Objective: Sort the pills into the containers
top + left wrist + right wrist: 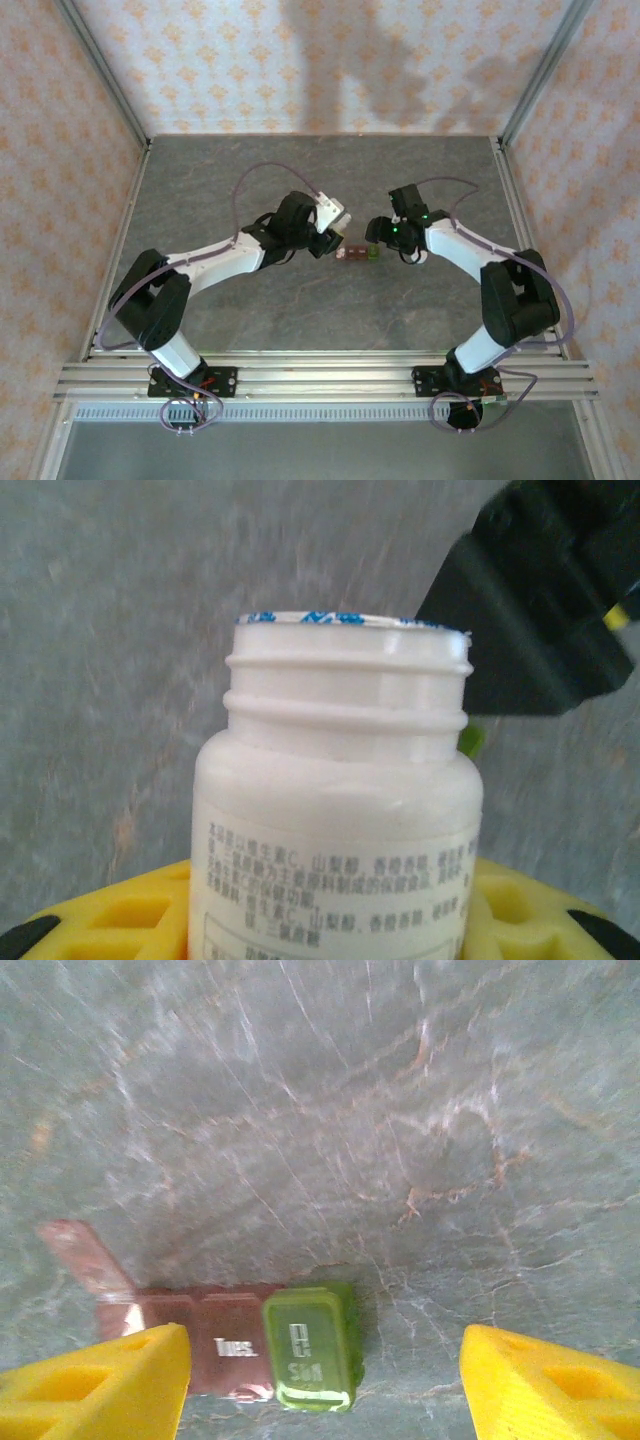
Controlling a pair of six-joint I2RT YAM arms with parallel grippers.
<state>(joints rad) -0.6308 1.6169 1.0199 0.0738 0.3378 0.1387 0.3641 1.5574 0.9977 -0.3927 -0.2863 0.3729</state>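
Right gripper (325, 1390) hangs directly over the containers (270, 1345), jaws spread wide and holding nothing. One yellow finger (100, 1385) overlaps the strip's left end in the right wrist view; the other stands well clear to the right of it.

The containers lie on the grey marbled table (350, 1110), near its middle in the top view (358, 254), between the two grippers. The strip is a row of four joined compartments. The green compartment (310, 1345) at the right end is closed and marked "SUN". The red-brown compartment (232, 1348) beside it is closed and marked "Tues." At the far left end a red-brown flap (85, 1255) stands raised and tilted away.

Left gripper (330, 920) is closed on a white bottle (340, 810), its yellow fingers pressed against both sides of the body. The bottle has no cap; its threaded neck is bare and the rim carries blue print. In the top view the left gripper (330, 225) sits just left of the strip.

Patterned walls (320, 60) enclose the table.
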